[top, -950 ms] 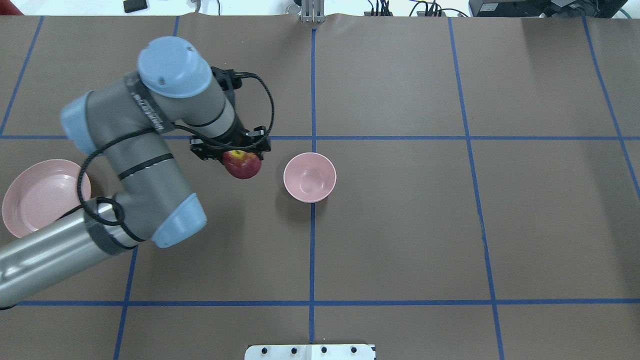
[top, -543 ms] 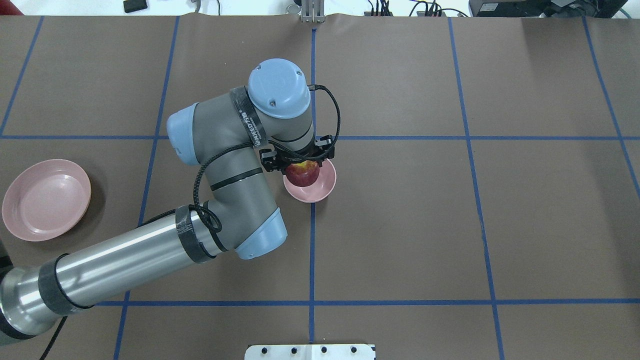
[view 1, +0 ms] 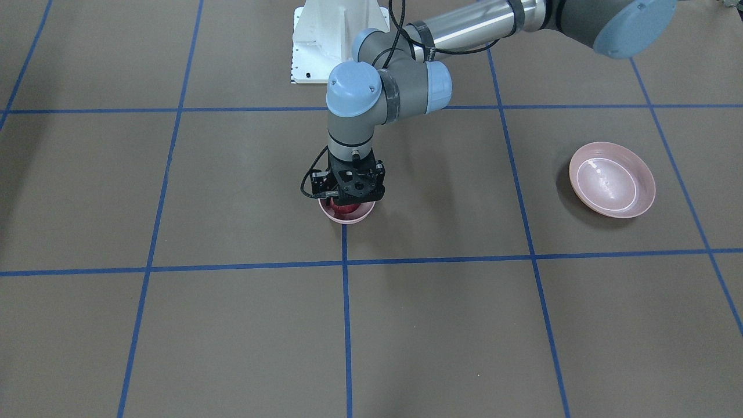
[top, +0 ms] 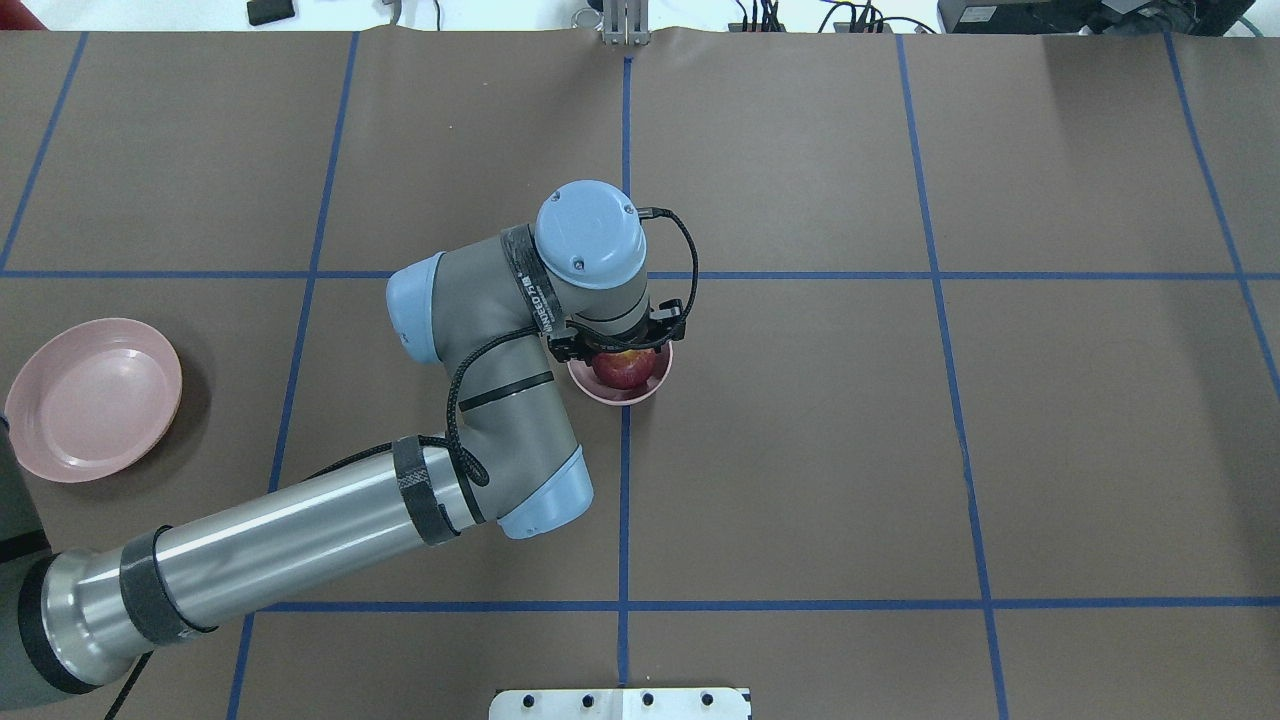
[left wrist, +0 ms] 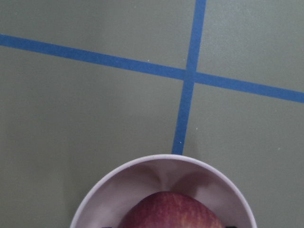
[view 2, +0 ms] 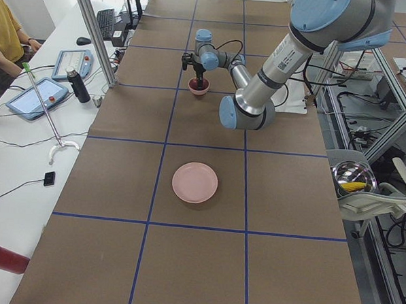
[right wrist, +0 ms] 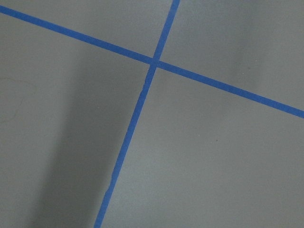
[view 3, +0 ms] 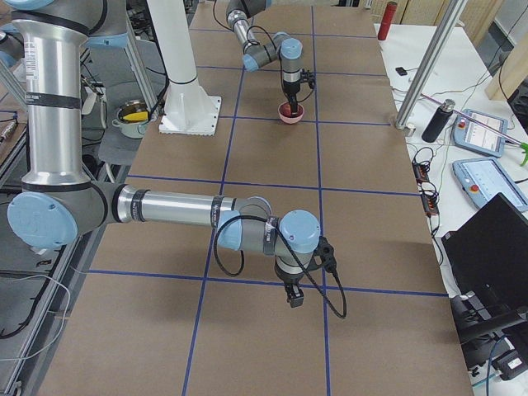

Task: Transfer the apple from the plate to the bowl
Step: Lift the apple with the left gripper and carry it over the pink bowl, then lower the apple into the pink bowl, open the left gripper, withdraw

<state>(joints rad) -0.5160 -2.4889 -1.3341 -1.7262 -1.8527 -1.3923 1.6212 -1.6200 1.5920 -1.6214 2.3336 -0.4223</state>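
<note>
The dark red apple (top: 620, 369) sits low inside the small deep pink bowl (top: 640, 392) at the table's middle. My left gripper (top: 618, 352) stands straight over the bowl, reaches down into it and is shut on the apple. The left wrist view shows the apple's top (left wrist: 168, 211) inside the bowl's rim (left wrist: 156, 164). The wide pink plate (top: 92, 398) lies bare at the far left, well away from the gripper. My right gripper (view 3: 294, 300) shows only in the exterior right view, pointing down near the table; I cannot tell whether it is open or shut.
Blue tape lines (top: 624, 500) divide the brown table into squares. A white mounting base (view 1: 336, 40) stands at the robot's side. A metal bowl with a yellow item (view 2: 353, 179) sits off the table. Tablets and a bottle (view 2: 77, 85) lie on the side desk.
My left arm carried the apple rightward from beside the bowl to over it, then lowered it into the bowl. The plate and bowl have not moved.
</note>
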